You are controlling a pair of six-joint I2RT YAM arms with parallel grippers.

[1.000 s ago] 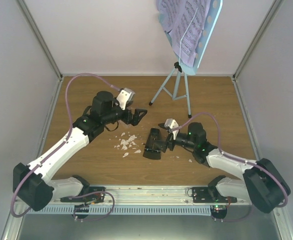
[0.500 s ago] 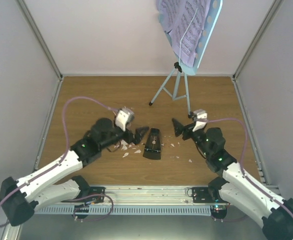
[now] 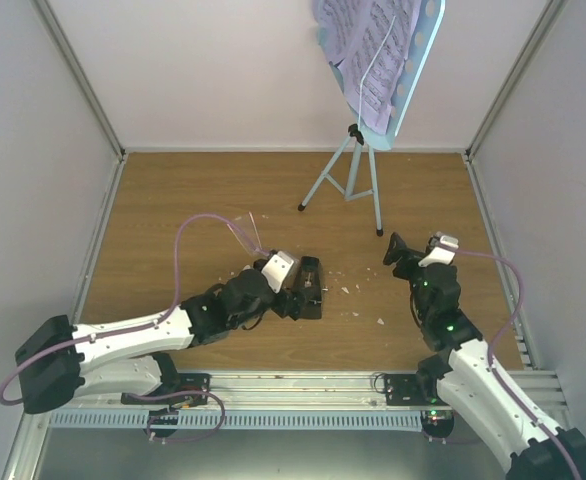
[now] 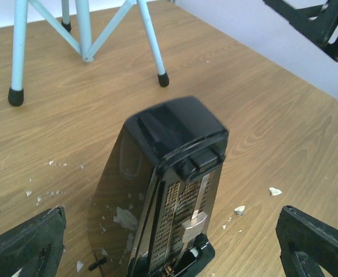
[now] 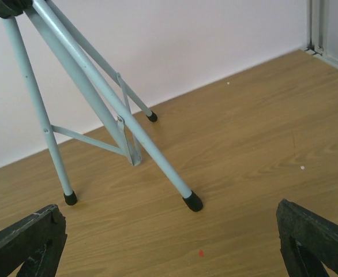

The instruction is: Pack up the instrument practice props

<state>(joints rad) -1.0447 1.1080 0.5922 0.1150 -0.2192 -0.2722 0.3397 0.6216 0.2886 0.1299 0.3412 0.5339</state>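
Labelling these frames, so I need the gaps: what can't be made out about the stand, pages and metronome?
Music stand: desk top cut off by top view's upper edge.
Sheet-music pages: notes too small to read, top view.
Metronome: base cut off by left wrist view's lower edge.

High rear overview; low, close wrist views, music stand (image 4: 83, 29) legs probably common.

White arms (image 3: 133, 335), black joints, lilac cables (image 3: 205, 217), black left hand (image 3: 298, 297), right hand (image 3: 394, 250)

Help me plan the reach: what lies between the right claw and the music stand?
Right wrist view: bare table plus a red speck separates right claw from music stand.
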